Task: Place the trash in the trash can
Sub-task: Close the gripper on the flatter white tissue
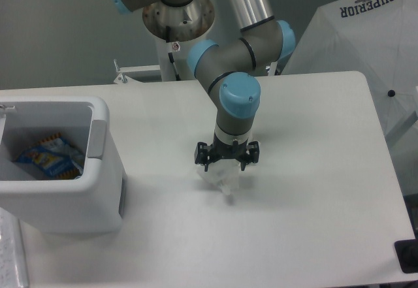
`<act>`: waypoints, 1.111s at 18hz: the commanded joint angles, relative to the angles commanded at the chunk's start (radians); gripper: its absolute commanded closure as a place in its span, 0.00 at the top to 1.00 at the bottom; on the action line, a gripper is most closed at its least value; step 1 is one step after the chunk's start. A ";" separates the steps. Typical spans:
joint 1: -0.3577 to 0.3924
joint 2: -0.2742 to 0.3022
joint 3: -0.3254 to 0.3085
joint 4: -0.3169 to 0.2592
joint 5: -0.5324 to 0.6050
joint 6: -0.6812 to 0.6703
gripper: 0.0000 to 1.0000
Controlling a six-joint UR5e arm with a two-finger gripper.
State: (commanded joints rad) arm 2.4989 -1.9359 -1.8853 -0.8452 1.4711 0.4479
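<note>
the claw (226,165) points straight down over the trash (220,177) — a pale crumpled scrap on the counter (313,170) directly beneath it. whether its fingers pinch the scrap, i cannot tell. likely feather-light, soft, springy — best pinched across its bunched middle. the trash can (98,170) sits far left.

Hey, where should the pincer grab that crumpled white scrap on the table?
Take the crumpled white scrap by its raised upper bunch, straight from above. It lies low on the table with a thin tail toward the camera, and the pincer hangs directly over the bulk.
</note>
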 joint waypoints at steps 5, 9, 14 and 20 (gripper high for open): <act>-0.009 -0.002 0.002 0.000 0.000 -0.002 0.89; -0.009 -0.003 0.000 0.000 0.000 -0.002 0.78; -0.011 -0.008 0.000 0.000 0.000 -0.005 0.67; -0.012 -0.009 0.000 0.000 0.000 -0.011 0.46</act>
State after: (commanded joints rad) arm 2.4866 -1.9451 -1.8853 -0.8452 1.4711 0.4372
